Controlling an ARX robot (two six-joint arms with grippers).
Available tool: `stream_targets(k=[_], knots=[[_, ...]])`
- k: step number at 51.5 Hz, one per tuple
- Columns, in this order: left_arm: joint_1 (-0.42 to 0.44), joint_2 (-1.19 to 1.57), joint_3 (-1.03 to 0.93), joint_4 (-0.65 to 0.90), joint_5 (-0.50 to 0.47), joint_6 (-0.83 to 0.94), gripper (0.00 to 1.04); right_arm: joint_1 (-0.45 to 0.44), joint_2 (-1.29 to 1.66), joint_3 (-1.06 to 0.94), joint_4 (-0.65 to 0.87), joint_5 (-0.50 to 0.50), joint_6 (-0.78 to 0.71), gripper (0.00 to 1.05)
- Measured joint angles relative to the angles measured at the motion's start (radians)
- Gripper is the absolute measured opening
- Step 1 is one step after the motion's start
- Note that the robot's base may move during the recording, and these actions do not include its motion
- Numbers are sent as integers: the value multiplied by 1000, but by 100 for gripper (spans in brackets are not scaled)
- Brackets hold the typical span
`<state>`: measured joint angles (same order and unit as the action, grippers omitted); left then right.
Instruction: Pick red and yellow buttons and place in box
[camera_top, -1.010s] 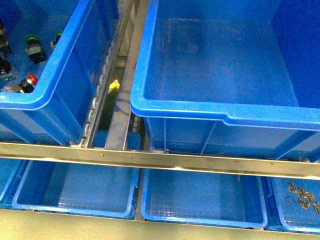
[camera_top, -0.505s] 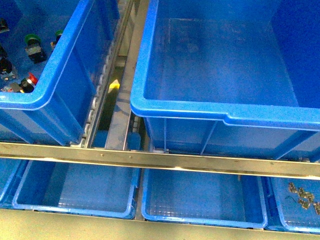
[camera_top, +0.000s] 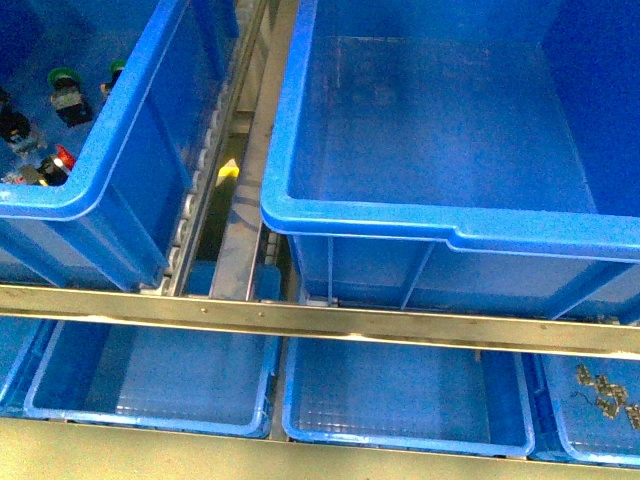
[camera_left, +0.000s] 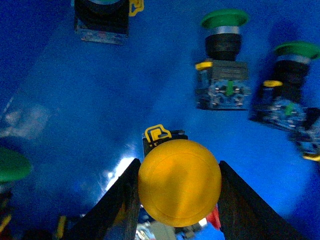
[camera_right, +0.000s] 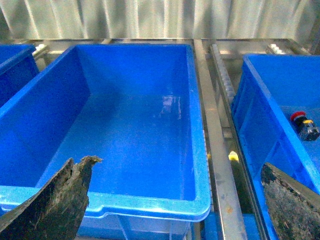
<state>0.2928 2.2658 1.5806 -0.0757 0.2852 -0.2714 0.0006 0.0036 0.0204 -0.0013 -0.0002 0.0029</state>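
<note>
- Front view: the box (camera_top: 440, 232), a deep blue crate with smooth walls and a thick rolled rim stepped at its front lip, fills the right side; nothing lies on its visible floor.
- A second crate (camera_top: 60, 205) stands just left of it, across a metal rail, and holds the switches.
- Right gripper (camera_right: 177, 164) hangs above the box's near rim, its two worn dark fingers spread wide with nothing between them.
- Left gripper (camera_left: 179, 200) is down inside the second crate, its dark fingers pressed against both sides of a cap, gripping it.
- That cap belongs to the yellow button (camera_left: 180, 182): a round, domed, glossy head with a yellow clip behind it.
- Red button (camera_top: 63, 158) sits near the second crate's front wall, on a dark body.
- Green switches (camera_left: 224, 30) stand nearby on grey blocks.
- One pale body label (camera_left: 100, 36) is too blurred to read.
</note>
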Motion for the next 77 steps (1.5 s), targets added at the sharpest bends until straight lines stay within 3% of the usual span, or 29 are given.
stream_targets(k=[5,15,28,44,57,77], knots=[[32,-128,-88,19,127,-132,36,0,0,0,0,0,0,98],[65,-330,-198,42,270,-295,35,0,0,0,0,0,0,98],[16,-473,-287,37,377,-426,35,0,0,0,0,0,0,98],[-214,-539,-322,46,392,-520,35,0,0,0,0,0,0,98],[-382,-543,-324,78,347,-594,35,0,0,0,0,0,0,98],[-543,-546,-389,250,267,-803,35,0,0,0,0,0,0,98]])
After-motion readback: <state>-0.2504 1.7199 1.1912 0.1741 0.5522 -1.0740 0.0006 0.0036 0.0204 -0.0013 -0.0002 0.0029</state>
